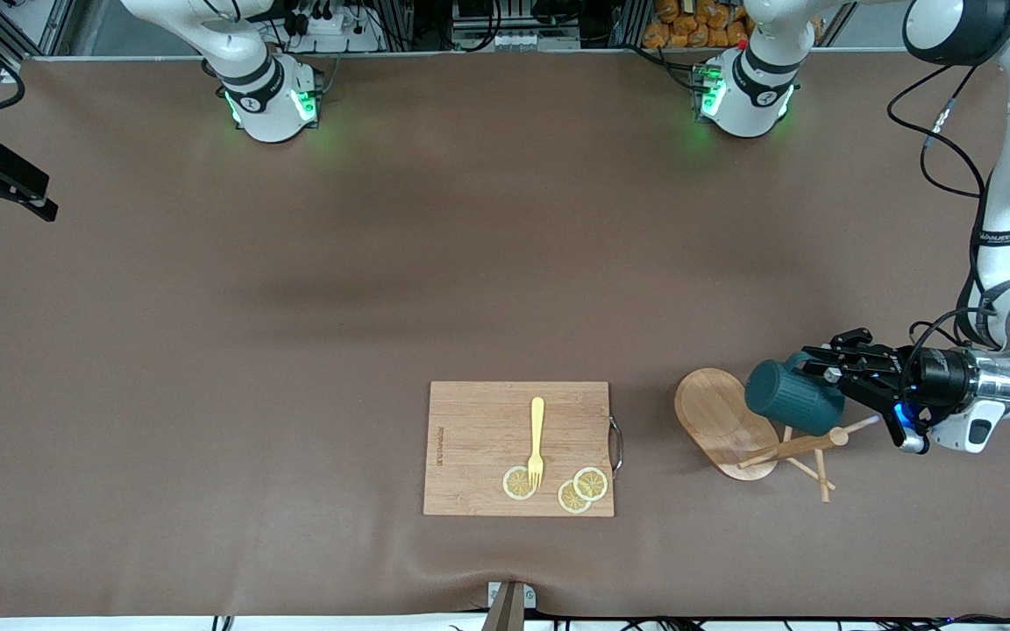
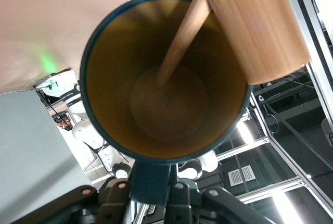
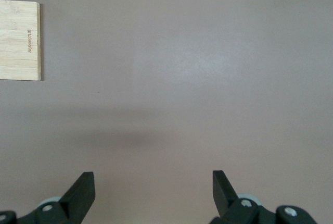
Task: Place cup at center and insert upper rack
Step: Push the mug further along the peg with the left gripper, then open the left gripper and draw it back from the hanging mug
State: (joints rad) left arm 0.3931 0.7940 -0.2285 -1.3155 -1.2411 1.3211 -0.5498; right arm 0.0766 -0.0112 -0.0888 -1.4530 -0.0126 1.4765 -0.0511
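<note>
Left pincer (image 1: 825, 372) is seen clamped on the handle of one cup (image 1: 793, 397), held on its side over the upper rack (image 1: 764, 434). One upper rack is counted, standing upright on the desk (image 1: 295, 350) toward the left arm's end, its oval base at nine o'clock from the pincer. One peg is seen inside the cup's mouth in the left wrist view. One cutting board (image 1: 518, 448) lies farther along at nine o'clock, carrying one fork (image 1: 537, 441) and three lemon slices (image 1: 591, 483). Right pincer (image 3: 153, 193) is held wide open and empty over bare desk.
</note>
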